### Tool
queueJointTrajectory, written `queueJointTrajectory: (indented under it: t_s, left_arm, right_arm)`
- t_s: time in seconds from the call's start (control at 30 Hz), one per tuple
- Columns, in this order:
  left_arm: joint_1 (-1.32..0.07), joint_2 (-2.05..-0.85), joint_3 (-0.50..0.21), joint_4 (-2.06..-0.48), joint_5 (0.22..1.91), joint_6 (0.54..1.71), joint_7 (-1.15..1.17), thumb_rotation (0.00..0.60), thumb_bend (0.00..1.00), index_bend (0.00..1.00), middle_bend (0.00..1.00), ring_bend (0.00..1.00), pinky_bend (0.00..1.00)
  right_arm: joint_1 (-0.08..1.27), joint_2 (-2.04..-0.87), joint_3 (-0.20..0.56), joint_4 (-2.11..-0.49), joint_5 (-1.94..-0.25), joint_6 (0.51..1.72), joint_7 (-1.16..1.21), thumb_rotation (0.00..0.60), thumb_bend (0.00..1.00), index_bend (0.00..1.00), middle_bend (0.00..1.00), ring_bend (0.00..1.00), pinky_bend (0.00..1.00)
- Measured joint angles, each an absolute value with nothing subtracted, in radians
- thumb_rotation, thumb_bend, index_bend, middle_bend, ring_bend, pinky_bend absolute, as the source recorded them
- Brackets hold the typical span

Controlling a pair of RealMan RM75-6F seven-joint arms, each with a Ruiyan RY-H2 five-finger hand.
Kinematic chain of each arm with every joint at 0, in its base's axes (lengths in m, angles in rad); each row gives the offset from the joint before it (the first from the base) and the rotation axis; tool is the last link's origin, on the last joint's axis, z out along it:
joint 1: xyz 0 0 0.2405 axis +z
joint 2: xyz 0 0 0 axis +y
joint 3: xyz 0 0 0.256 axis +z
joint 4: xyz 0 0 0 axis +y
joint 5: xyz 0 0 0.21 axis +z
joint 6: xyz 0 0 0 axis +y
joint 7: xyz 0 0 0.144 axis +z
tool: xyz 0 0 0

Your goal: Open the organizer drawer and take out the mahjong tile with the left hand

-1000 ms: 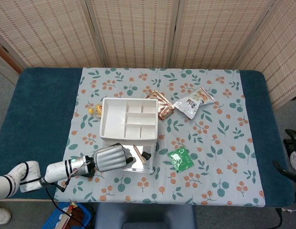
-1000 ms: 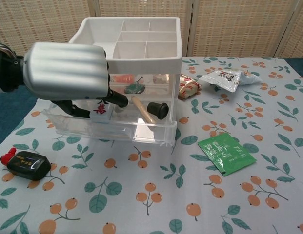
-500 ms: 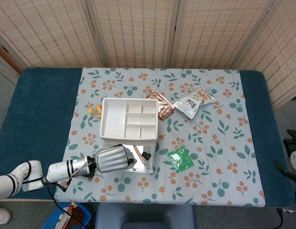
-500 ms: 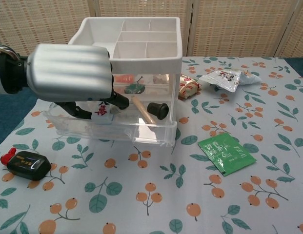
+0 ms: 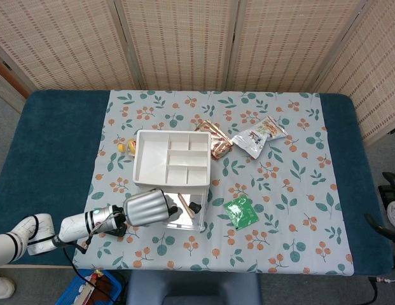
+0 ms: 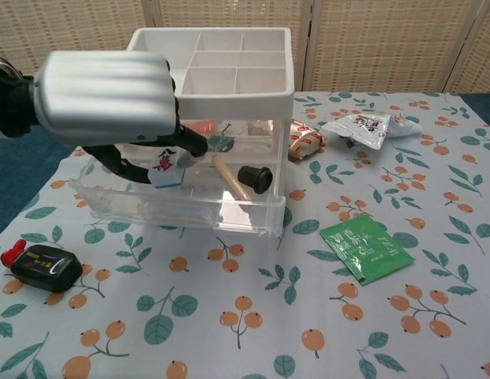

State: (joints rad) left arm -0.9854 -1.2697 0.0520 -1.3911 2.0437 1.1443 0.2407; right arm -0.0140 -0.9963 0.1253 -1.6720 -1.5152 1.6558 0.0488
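Note:
The white organizer (image 5: 171,159) (image 6: 221,87) stands mid-table with its clear bottom drawer (image 6: 181,207) (image 5: 184,219) pulled out toward me. My left hand (image 6: 106,99) (image 5: 146,208) hovers over the drawer's left half. Under its silver back, dark fingers pinch a white mahjong tile (image 6: 166,166) with a red character, lifted just above the drawer floor. Inside the drawer lie a wooden stick (image 6: 229,178), a black knob (image 6: 255,178) and a small green item (image 6: 221,142). My right hand shows at the right edge of the head view.
A black bottle with a red cap (image 6: 41,264) lies front left of the drawer. A green tea sachet (image 6: 364,249) (image 5: 241,211) sits to the right. Snack packets (image 6: 371,126) (image 5: 259,135) and a wrapped candy (image 6: 306,140) lie behind right. A yellow item (image 5: 125,147) is left of the organizer.
My left hand has risen slightly, lifting the pinched mahjong tile higher off the drawer floor. The drawer and other items stay put.

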Motion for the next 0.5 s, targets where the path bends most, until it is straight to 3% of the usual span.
queueJointTrajectory:
  t_s: [0.5]
  left_arm:
    - [-0.813, -1.154, 0.045, -1.463, 1.983, 1.375, 0.226, 0.6, 0.2, 0.59, 0.9, 0.93, 1.0]
  right_arm:
    - [-0.006, -0.996, 0.127, -1.678, -1.528, 1.653, 0.052, 0.6, 0.19, 0.1, 0.16, 0.09, 0.15]
